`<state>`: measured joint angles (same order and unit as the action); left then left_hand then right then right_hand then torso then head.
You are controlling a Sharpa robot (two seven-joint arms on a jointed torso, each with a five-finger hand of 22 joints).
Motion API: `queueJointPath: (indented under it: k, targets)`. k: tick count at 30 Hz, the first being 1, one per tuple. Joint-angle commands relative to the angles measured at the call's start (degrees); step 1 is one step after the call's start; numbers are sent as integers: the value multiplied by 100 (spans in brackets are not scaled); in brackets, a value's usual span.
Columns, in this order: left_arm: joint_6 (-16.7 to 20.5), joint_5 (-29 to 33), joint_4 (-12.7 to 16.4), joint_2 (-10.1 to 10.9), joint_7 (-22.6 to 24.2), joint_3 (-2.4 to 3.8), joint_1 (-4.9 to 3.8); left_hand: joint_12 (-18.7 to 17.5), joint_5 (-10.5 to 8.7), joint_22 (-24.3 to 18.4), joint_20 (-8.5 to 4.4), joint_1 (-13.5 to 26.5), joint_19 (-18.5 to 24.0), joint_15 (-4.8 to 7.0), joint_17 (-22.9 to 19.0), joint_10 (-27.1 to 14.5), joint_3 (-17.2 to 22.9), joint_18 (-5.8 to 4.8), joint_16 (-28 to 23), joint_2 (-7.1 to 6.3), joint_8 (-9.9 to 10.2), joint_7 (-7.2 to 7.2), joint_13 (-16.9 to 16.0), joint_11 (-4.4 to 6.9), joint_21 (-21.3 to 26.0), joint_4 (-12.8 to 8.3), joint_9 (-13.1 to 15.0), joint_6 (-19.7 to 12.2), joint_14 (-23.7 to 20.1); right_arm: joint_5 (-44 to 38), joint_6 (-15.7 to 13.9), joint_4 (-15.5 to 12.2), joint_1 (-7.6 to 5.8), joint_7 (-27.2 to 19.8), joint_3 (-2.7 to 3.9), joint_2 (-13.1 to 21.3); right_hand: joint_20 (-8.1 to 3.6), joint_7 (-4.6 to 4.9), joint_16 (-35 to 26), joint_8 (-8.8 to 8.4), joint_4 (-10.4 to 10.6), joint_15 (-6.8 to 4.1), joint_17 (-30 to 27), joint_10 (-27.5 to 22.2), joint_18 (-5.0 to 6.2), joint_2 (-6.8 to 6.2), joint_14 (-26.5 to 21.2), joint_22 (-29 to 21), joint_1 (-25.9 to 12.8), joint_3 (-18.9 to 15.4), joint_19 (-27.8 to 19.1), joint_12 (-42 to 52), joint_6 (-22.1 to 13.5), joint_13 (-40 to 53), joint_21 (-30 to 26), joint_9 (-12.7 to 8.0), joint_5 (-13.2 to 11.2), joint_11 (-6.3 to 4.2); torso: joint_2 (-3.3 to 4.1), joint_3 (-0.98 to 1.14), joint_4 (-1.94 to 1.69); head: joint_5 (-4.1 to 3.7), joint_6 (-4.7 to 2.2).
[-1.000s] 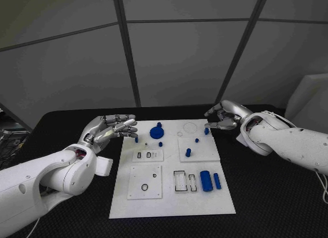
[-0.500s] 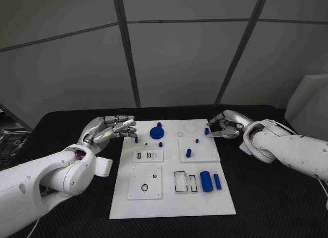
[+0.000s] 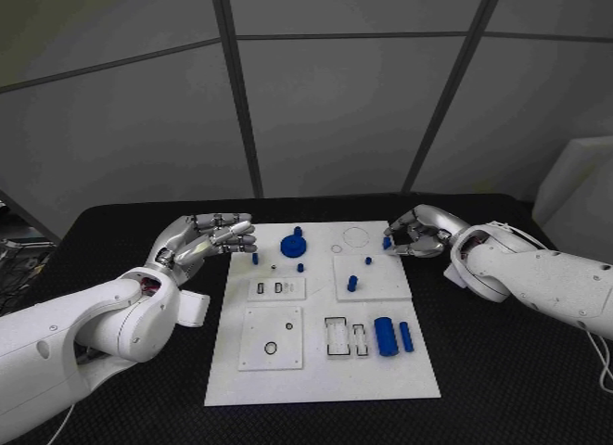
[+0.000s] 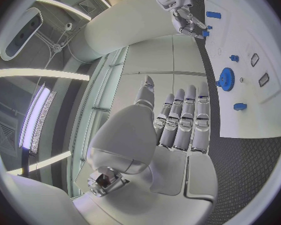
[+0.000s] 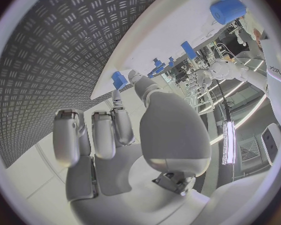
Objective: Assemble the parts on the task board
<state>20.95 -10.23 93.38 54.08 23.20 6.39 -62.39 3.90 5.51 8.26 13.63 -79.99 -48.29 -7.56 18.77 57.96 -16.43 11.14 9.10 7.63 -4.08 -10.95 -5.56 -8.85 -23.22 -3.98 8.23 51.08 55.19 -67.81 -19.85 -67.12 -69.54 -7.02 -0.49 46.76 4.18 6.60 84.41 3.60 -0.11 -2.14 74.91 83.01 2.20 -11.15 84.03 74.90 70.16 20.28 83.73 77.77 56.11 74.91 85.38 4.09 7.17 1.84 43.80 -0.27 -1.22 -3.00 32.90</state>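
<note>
1. Task board (image 3: 320, 371) lies flat in the middle of the black table (image 3: 520, 371), white, with small blue parts on it.
2. Left hand (image 3: 199, 243) hangs just off the board's edge at about 10 o'clock. Its fingers are a little bent and close side by side, and nothing is in them.
3. Right hand (image 3: 420, 232) sits at the board's far corner at about 2 o'clock. Its fingers curl in around a small blue peg (image 3: 387, 244) that stands near that edge. I cannot tell if the fingers really pinch the peg or only sit beside it.
4. Blue round gear (image 3: 294, 247) rests near the board's far edge at about 12 o'clock, with a small peg standing behind it.
5. Fat blue cylinder (image 3: 384, 336) and a thin blue bar (image 3: 405, 338) lie side by side at about 4 o'clock on the board, close but apart.
6. Small blue pegs (image 3: 351, 286) stand upright on the raised white block right of the board's middle.
7. Two white blocks (image 3: 273, 341) with slots and holes sit on the board's left half, toward 8 o'clock.
</note>
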Motion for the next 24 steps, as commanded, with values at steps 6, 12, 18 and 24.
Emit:
queueJointPath:
  k: [6,12,18,24]
  targets:
    - [-93,0,-6,-13,-2,6,-6,-19,-5,-11,-1,-10,51,-2,-7,-19,-7,-79,-30,64,27,-26,1,-25,21,-40,7,-32,-23,21,48,93,-8,-54,3,-97,8,15,17,23,-13,-7,636,26,1,165,391,526,-36,50,9,38,60,277,20,-9,4,8,-3,-1,3,6,23]
    - [-99,0,-10,-18,-5,6,-6,-19,-6,-14,1,-8,52,-4,-8,-19,-9,-79,-35,66,27,-27,1,-26,25,-41,7,-33,-22,22,100,137,-8,-48,3,-152,5,-5,43,67,-54,-14,681,43,-7,303,402,568,-39,136,36,66,233,306,39,11,0,-7,-6,0,-2,19,20]
    - [-100,0,-10,-18,-7,6,-6,-19,-6,-14,1,-8,52,-4,-8,-19,-9,-79,-35,66,27,-27,1,-26,25,-41,7,-33,-22,19,135,162,-7,-24,3,-170,-1,-16,54,72,-87,-23,700,47,-11,348,407,587,-30,182,48,74,295,315,47,14,3,-18,-8,0,-2,20,32]
    - [-100,0,-11,-17,-8,6,-6,-19,-6,-14,1,-8,52,-4,-8,-19,-9,-79,-36,66,27,-27,1,-26,25,-42,7,-33,-22,-8,160,190,-7,-1,3,-171,-2,-18,55,73,-94,-24,702,48,-11,351,407,590,-29,188,50,76,305,317,48,14,4,-20,-7,0,2,22,37]
